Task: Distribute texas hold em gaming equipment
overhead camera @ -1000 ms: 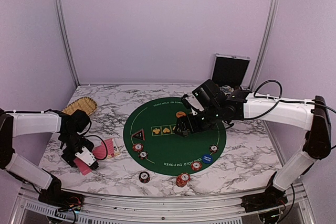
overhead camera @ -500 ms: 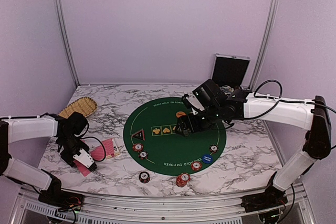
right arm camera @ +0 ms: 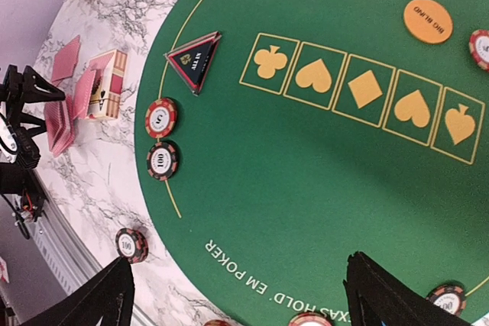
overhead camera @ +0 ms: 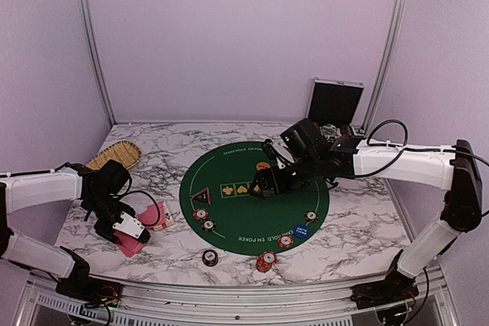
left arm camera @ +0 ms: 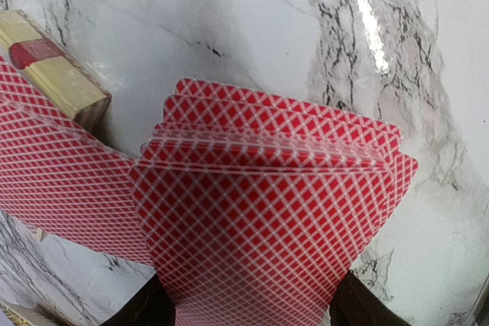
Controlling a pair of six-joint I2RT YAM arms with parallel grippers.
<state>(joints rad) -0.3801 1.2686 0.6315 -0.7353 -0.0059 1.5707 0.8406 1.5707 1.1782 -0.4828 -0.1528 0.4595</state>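
Note:
My left gripper (left arm camera: pixel 248 312) is shut on a fanned stack of red-lattice-backed playing cards (left arm camera: pixel 275 215), held just above the marble. From above, that gripper (overhead camera: pixel 131 234) hangs left of the green mat (overhead camera: pixel 252 223), with the cards (overhead camera: pixel 134 244) sticking out below it. More cards lean on a tan card box (left arm camera: pixel 55 80). My right gripper (right arm camera: pixel 244 295) hovers open over the mat with nothing between its fingers. On the mat lie a black triangular marker (right arm camera: pixel 195 57), an orange disc (right arm camera: pixel 428 20), a blue disc (overhead camera: pixel 302 230) and striped chips (right arm camera: pixel 161 117).
Two chips (overhead camera: pixel 209 257) (overhead camera: pixel 265 262) sit on the marble near the front edge. A woven basket (overhead camera: pixel 116 154) lies at the back left. The open silver case (overhead camera: pixel 334 102) stands at the back right. The card box (overhead camera: pixel 158 213) sits between my left gripper and the mat.
The left jaws have closed on the card stack, and the gripper has shifted slightly right with it. The right arm has edged a little left over the mat.

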